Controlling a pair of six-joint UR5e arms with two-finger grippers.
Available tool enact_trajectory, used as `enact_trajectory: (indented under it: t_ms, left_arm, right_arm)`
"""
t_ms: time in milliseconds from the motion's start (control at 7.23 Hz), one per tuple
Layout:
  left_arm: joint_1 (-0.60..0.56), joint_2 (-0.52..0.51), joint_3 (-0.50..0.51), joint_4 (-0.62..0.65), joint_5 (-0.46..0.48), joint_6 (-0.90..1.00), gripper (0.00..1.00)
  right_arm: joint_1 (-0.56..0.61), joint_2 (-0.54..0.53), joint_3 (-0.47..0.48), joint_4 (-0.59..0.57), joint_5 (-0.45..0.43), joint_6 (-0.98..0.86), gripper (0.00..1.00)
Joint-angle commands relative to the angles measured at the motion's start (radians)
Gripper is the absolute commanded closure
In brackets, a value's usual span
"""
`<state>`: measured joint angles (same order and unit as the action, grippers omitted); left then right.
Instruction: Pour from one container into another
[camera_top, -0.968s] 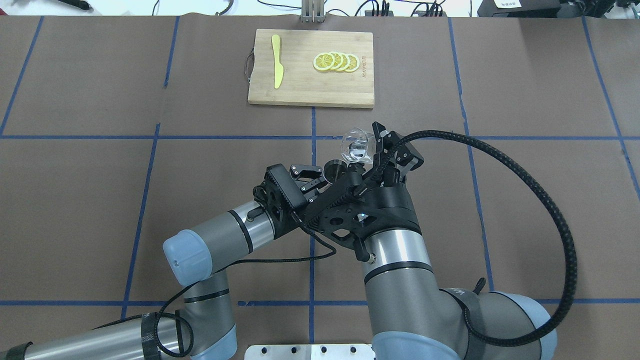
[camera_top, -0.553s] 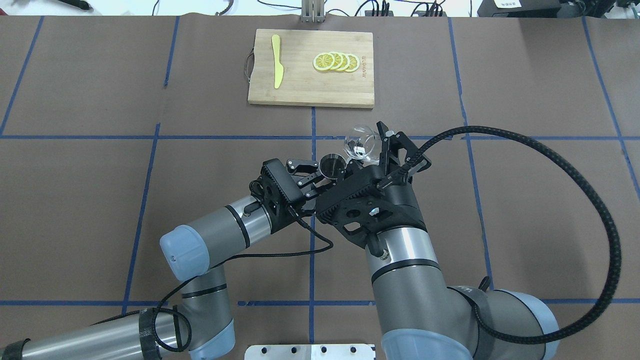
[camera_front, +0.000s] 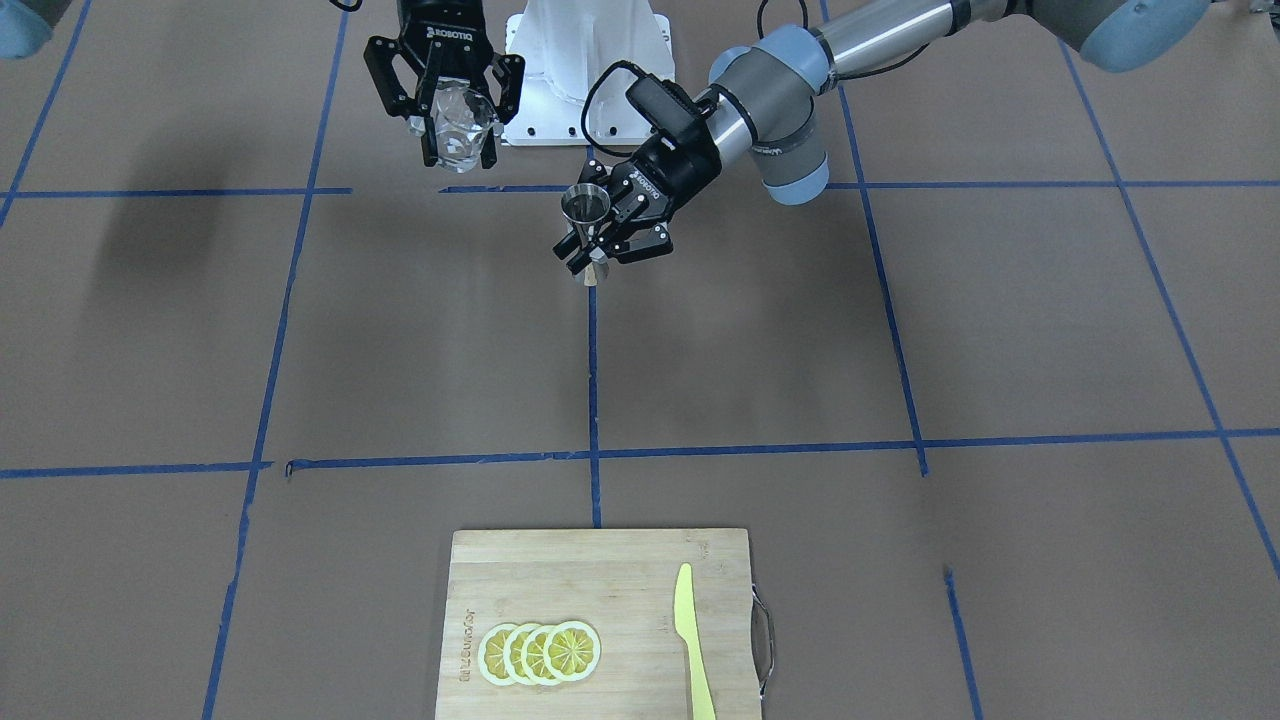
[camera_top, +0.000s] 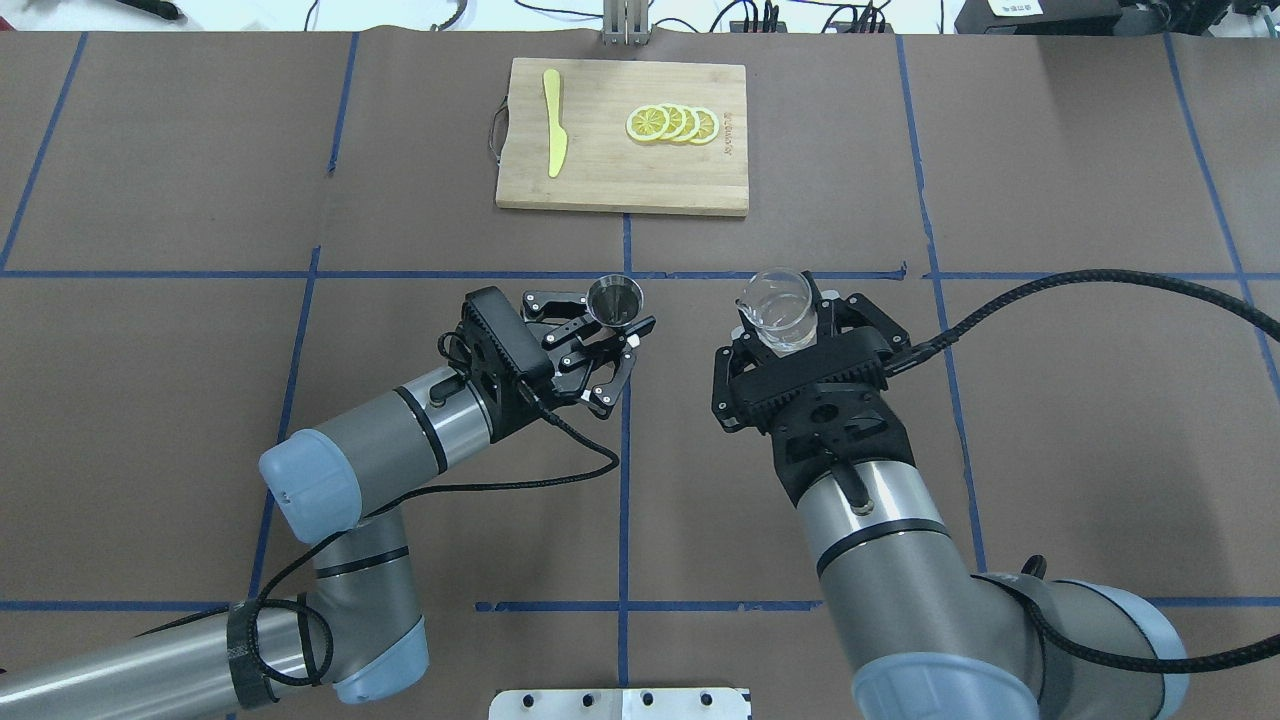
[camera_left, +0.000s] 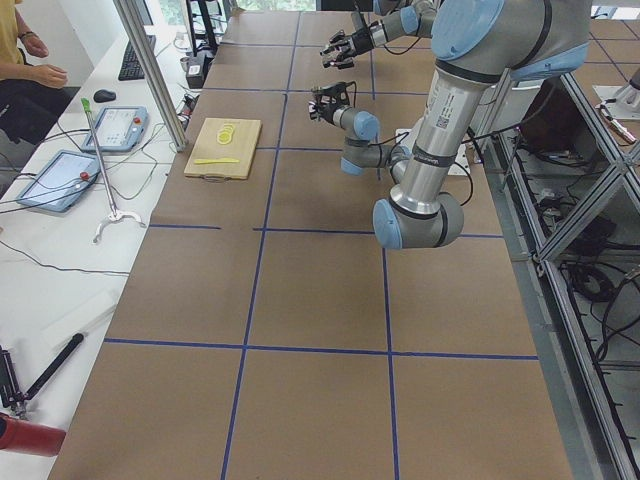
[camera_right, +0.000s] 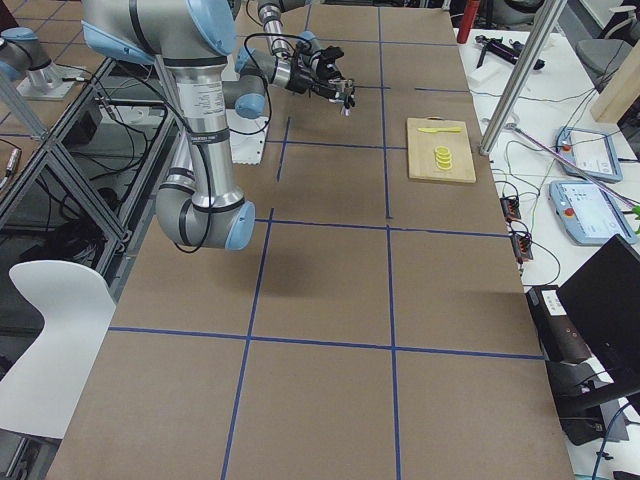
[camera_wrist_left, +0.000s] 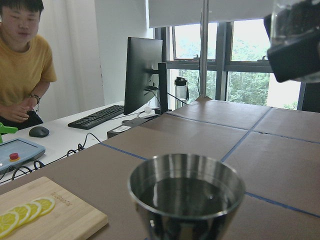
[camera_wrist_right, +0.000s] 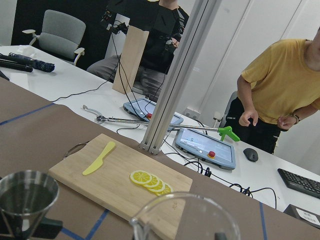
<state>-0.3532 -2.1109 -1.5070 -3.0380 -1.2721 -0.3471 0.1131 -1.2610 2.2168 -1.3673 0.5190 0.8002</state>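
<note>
The glass tumbler (camera_top: 781, 303) is pinched at a tilt by the right gripper (camera_top: 792, 318) and the jigger (camera_top: 614, 300) is pinched at its thin middle by the left gripper (camera_front: 598, 243), both held above the table (camera_top: 1050, 420), apart.

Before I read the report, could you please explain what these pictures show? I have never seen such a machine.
It is a robot with two arms at a brown table. The pictures show one moment from above, from the front, from both ends and from each wrist. The left end effector holds a metal jigger; the right end effector holds a clear glass tumbler. On a wooden cutting board lie lemon slices and a yellow knife.
</note>
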Motion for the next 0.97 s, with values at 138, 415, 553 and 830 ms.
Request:
enact_trajectory:
  t_ms: [138,415,553,830]
  left_arm:
    - [-0.013,0.155,-0.108,-0.004,0.05,-0.065,1.0]
    - [-0.018,0.242,-0.158,-0.015,0.124,-0.188,1.0]
    - [-0.018,0.346,-0.214,-0.015,0.157,-0.206,1.0]
    - [-0.017,0.498,-0.231,-0.086,0.346,-0.26,1.0]
  right_arm:
    - [0.011,-0.101,0.001,0.085,0.018,0.169,1.0]
    - [0.033,-0.174,-0.003,0.166,0.029,0.229,1.0]
    - [0.051,-0.198,-0.006,0.192,0.051,0.231,1.0]
    - [0.077,-0.21,-0.063,0.197,0.055,0.232,1.0]
